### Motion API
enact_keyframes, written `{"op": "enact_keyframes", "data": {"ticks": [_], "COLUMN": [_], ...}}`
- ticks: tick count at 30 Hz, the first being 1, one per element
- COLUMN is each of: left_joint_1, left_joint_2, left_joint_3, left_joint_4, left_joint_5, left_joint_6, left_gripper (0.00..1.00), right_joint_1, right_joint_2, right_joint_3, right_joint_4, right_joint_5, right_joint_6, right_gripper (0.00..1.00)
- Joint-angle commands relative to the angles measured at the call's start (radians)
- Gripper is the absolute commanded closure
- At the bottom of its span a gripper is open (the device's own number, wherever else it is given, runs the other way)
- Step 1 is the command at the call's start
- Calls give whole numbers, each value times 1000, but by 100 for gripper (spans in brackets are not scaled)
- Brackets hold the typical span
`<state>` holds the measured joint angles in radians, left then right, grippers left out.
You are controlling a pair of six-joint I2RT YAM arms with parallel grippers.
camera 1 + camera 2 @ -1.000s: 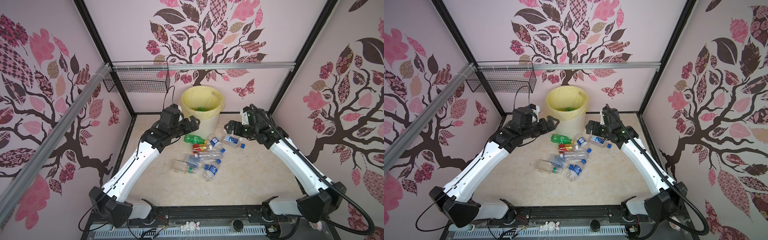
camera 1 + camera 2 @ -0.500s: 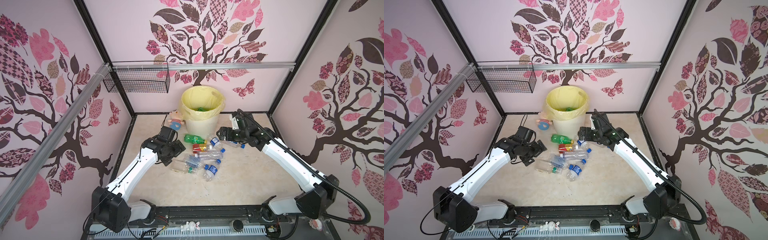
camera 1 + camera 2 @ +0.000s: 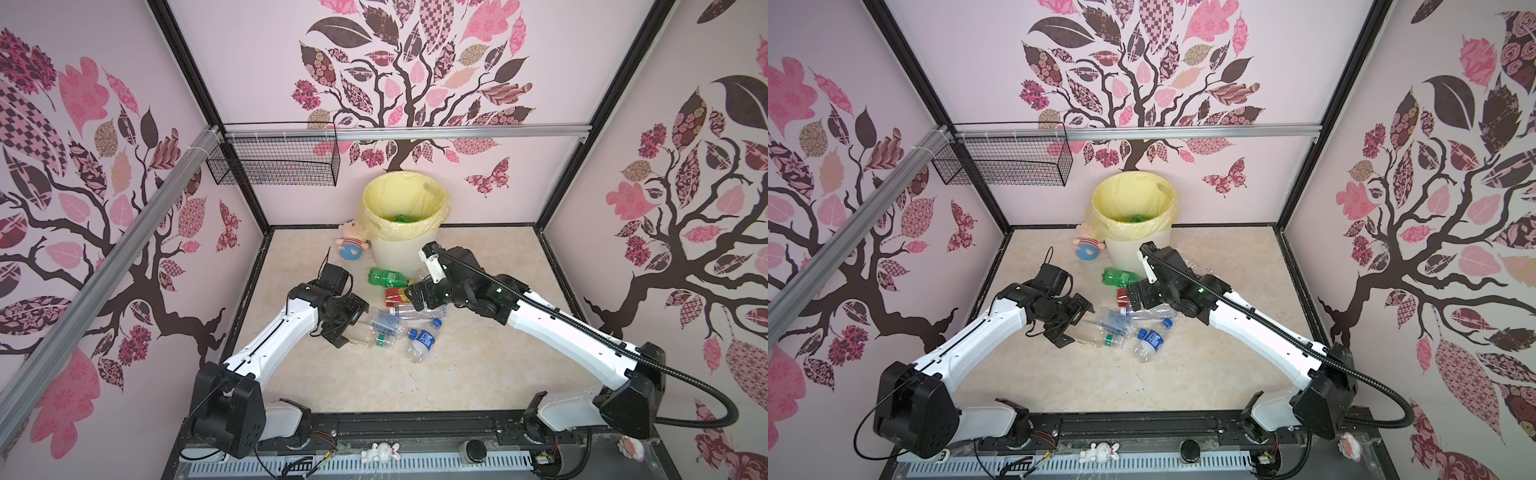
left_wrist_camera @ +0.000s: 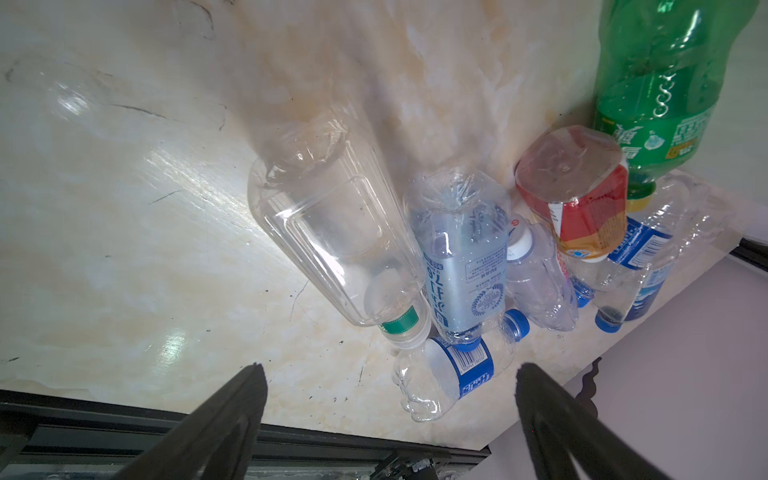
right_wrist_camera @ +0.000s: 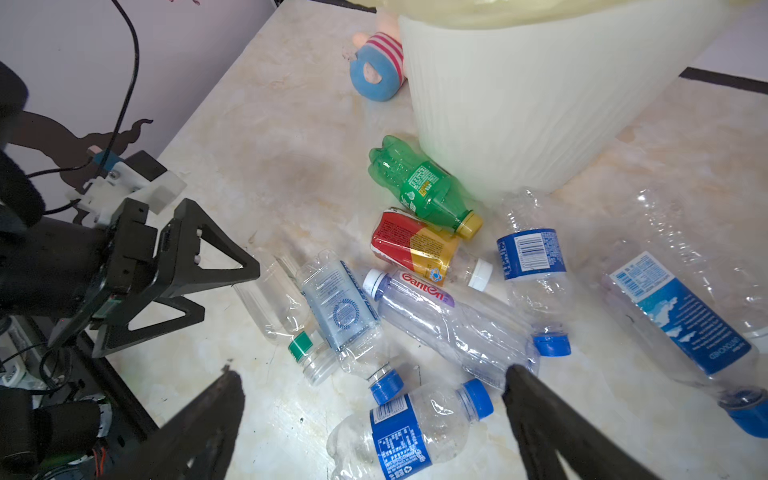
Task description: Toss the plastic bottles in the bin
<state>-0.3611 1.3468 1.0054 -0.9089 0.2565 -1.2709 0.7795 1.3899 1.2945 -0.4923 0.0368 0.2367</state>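
Marbled tabletop in a pink-papered booth: plastic bottles heaped just before the bin.
Nearest me, left gripper and right gripper hang wide and empty, flanking the heap; beyond it, the bin stands at the back wall. Bottles look light, crushable, slick; I'd pinch mid-body, gently, across the label.

Both the left arm and the right arm have smooth white shells on their long links and blocky black joint housings. A black ribbed hose runs along the right arm, which shows a small green light. The left gripper and the right gripper are black. The left one has open triangular fingers with visible screws, a white bracket and a thin black cable.
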Motion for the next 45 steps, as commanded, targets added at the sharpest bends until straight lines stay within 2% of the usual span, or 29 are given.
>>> {"op": "enact_keyframes", "data": {"ticks": [1,19,28,36,41,45], "left_joint_1": [5,26,49,57,85,137], "left_joint_2": [32,192,230,253,246,219], "left_joint_3": [-25,-38,-62,-55,-64,-86], "left_joint_4": [20,88,122,106,73,89], "left_joint_5": [20,-16,-32,-59,-81,-78], "left_joint_6": [-40,-35,-18,10,67,106], "left_gripper": [3,9,26,36,44,46], "right_joint_1": [1,3,3,4,3,4], "right_joint_2": [-42,-59,-69,-66,-74,-70], "right_joint_3": [2,-7,-17,-14,-21,-22], "right_joint_4": [23,10,11,18,22,20], "right_joint_5": [30,60,64,64,69,62], "right_joint_6": [-43,-83,-85,-85,-83,-77], "right_gripper": [0,0,0,0,0,0]}}
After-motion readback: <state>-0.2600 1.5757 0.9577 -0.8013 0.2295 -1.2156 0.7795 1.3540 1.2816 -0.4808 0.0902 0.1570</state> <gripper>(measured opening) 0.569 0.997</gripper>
